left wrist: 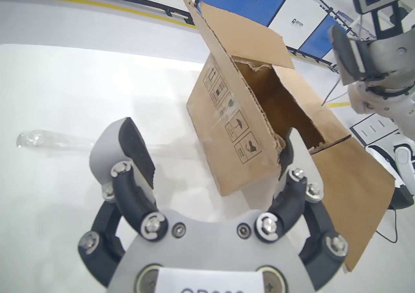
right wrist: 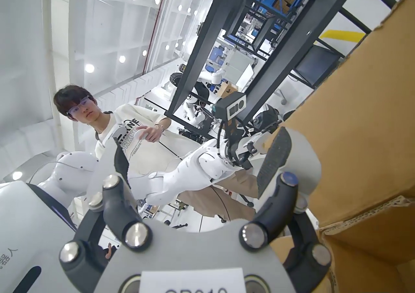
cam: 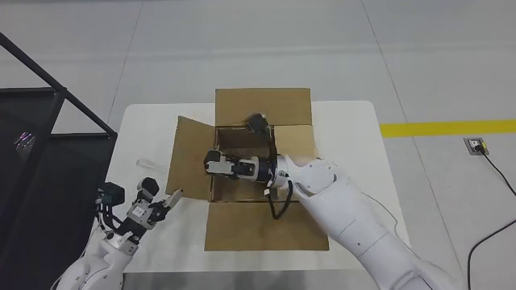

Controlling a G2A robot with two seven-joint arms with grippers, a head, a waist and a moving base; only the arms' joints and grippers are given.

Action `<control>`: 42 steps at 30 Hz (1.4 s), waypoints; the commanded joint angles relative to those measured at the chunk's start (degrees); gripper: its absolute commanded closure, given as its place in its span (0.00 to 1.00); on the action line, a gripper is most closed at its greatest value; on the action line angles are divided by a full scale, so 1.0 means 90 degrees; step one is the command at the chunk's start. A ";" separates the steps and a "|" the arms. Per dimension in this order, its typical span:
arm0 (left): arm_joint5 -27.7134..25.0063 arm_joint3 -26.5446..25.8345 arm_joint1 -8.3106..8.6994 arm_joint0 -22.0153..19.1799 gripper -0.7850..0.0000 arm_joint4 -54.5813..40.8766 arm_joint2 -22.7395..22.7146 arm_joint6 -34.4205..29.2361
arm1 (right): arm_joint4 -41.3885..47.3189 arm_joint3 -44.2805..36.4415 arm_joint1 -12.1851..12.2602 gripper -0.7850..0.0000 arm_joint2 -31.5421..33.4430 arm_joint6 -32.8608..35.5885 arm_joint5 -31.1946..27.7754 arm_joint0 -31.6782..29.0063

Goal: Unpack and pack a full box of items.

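1 overhead, 2 wrist-mounted; common box

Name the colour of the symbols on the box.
Black symbols on the brown box; clearest in left wrist view.

White table, black metal frame beside it, yellow floor line, floor socket with cable

Box on table, tube perhaps left
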 commanded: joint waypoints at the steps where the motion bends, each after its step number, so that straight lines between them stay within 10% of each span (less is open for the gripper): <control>1: 0.0056 0.0112 0.0000 -0.0021 0.00 -0.0014 -0.0013 -0.0046 | -0.0057 -0.0236 0.0101 0.00 0.0218 0.0064 -0.0050 -0.0169; 18: 0.0395 0.1148 -0.0023 -0.0686 0.00 0.0534 0.0390 -0.0404 | -0.0314 -0.1512 0.0684 0.00 0.1684 0.0144 0.0213 -0.1350; 30: -0.0125 -0.0476 0.0039 0.0329 0.00 -0.0119 -0.0713 0.0697 | -0.0603 -0.1499 0.0742 0.00 0.1892 -0.0312 0.0513 -0.1516; 42: -0.1012 -0.2218 0.0101 0.0516 0.00 -0.1242 -0.0573 -0.0517 | -0.0403 -0.2214 0.1068 0.00 0.2856 0.0179 -0.0702 -0.2437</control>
